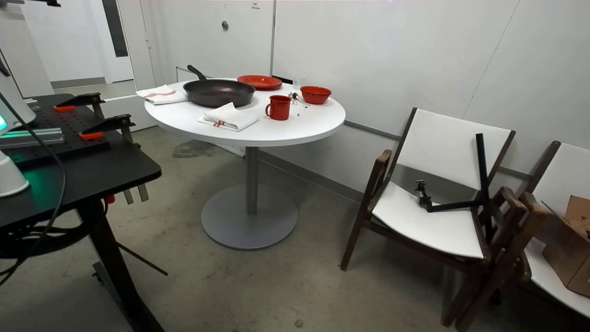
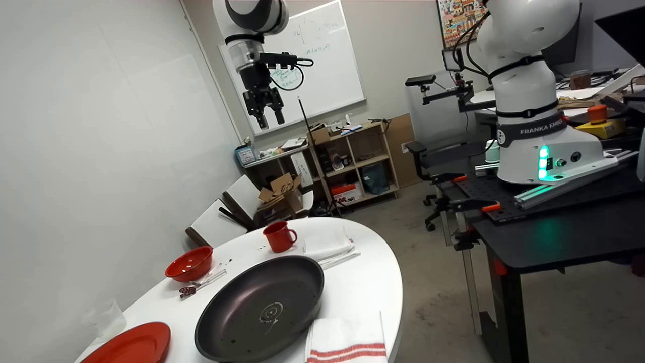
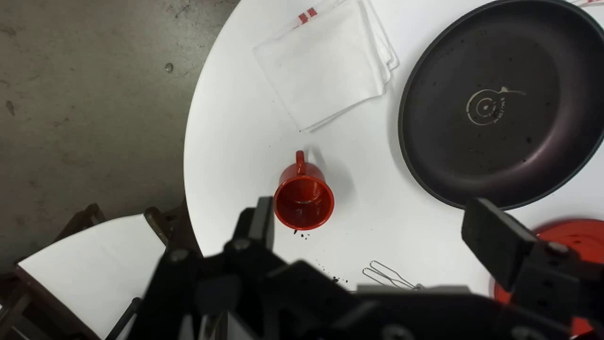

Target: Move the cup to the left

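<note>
High over the round white table [image 1: 309, 124], the gripper [image 2: 271, 120] hangs pointing downward, its two fingers [image 3: 495, 241] spread wide apart. Down past them, the wrist view gives me the red cup [image 3: 304, 203], upright on the table and seen close to one fingertip. Its handle points toward a folded white napkin [image 3: 325, 71], near but apart. On the cup's opposite side dark specks [image 3: 335, 279] are scattered, with some thin wire utensils [image 2: 203, 283] and the red bowl [image 2: 189, 264] farther along; in both exterior views the cup stands between napkin and bowl.

The black frying pan [image 3: 500, 104] sits apart from the cup, taking up a good share of the table. Another napkin [image 2: 347, 333], red-striped, lies close up to the pan; I can't tell whether they touch. A red plate [image 1: 259, 82] is set near the pan too. Off the table, a wooden armchair [image 1: 424, 226] bears a black bracket [image 1: 456, 205], and the robot's white base [image 2: 554, 143] stands on a black workbench [image 2: 594, 229], a green light [image 2: 543, 162] glowing on its side.
</note>
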You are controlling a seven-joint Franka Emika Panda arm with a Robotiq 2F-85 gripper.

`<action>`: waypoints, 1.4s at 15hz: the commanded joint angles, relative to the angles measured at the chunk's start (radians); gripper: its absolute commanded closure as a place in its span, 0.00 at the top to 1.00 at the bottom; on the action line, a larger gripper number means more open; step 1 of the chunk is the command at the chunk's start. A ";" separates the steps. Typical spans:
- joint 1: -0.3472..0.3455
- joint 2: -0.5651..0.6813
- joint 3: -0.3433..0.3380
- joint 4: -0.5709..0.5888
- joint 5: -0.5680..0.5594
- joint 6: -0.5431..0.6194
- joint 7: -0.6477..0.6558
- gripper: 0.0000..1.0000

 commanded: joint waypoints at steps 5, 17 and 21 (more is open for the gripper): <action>0.008 0.000 -0.009 0.002 0.002 -0.002 -0.002 1.00; -0.006 0.201 -0.005 0.293 0.062 -0.081 -0.022 1.00; -0.014 0.314 -0.005 0.423 0.080 -0.179 -0.011 1.00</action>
